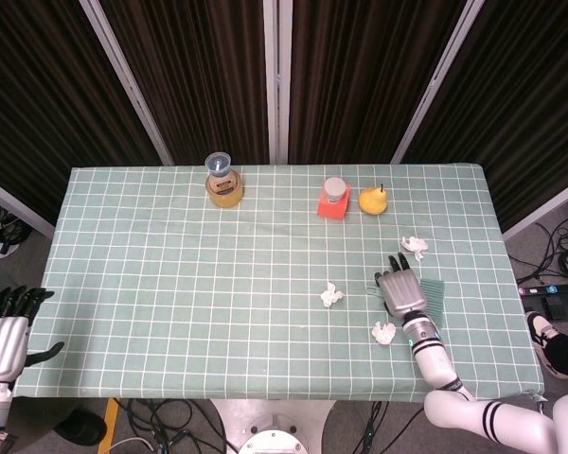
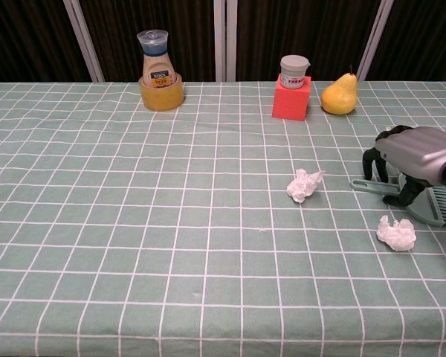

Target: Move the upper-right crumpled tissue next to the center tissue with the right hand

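Left hand (image 1: 2,333) idles off the table edge, fingers spread, empty. Center tissue (image 1: 331,295) lies mid-table. Right hand (image 1: 399,287) hovers, fingers curled downward around the green dustpan's handle. Upper-right tissue (image 1: 415,245) lies just beyond it; close on the dustpan handle and lift it.

Place: a robot lab or test cell, not a home.
Backdrop: beyond my right robot hand (image 1: 400,290), black curtains (image 1: 208,76) hung between pale metal posts (image 1: 272,80) close off the far side.
Floor: loose cables (image 1: 563,251) out to the right of my robot hand, more cables (image 1: 170,413) under the near edge.
Surface: a lone table in a green checked cloth (image 1: 170,274), staged props spaced apart on it.
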You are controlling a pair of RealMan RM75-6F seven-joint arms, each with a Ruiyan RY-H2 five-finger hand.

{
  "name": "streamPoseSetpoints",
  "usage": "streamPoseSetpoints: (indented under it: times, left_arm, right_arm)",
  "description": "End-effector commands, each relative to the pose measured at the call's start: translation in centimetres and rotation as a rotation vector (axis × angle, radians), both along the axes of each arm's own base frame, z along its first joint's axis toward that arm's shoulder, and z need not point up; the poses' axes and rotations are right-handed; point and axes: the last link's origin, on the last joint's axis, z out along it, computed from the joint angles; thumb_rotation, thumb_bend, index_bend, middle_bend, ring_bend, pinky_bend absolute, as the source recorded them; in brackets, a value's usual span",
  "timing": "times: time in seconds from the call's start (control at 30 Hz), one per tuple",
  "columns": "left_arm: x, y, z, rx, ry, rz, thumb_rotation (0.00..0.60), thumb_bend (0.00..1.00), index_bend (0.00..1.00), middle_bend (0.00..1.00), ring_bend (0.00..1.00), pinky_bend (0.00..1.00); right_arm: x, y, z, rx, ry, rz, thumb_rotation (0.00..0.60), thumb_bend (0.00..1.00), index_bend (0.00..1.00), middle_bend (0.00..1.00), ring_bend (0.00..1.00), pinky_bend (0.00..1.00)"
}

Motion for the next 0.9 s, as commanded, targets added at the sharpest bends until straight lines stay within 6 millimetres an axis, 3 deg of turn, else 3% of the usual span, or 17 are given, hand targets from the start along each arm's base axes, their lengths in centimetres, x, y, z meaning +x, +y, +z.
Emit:
streamPoseSetpoints:
  times: [0.03,0.37,0.53,0.63,0.9]
  left_arm:
    - [0.0,0.0,0.0,-0.001,0.000,0.002,0.600,0.01,0.20,0.17,0.11,0.08]
    - [-0.1,-0.1,0.0,-0.002,-0.001,0.010,0.600,0.01,0.20,0.17,0.11,0.08]
    - [0.0,-0.1,0.0,0.000,-0.002,0.008,0.600,0.01,0.20,0.17,0.11,0.08]
    - [0.1,-0.1,0.1,0.002,-0.001,0.004,0.600,0.01,0.20,0.17,0.11,0.08]
    - [0.4,-0.3,0.6,0.010,0.004,0.003,0.600,0.01,0.20,0.17,0.11,0.08]
  right_arm:
    - [-0.1,0.0,-0.2,0.007,0.008,-0.001,0.600,0.23,0.39,0.45,0.08,0.00]
    - [0.0,-0.1,-0.4,0.020,0.013,0.010,0.600,0.33,0.50,0.53,0.14,0.00]
    - [-0.1,-0.1,0.6,0.008,-0.016,0.021,0.600,0.38,0.57,0.56,0.17,0.00]
    - [-0.1,-0.3,2.4,-0.011,-0.063,0.025,0.600,0.42,0.57,0.56,0.17,0.00]
    - [-0.5,-1.8,9.8,-0.126,-0.198,0.043,0.600,0.47,0.58,0.58,0.22,0.05]
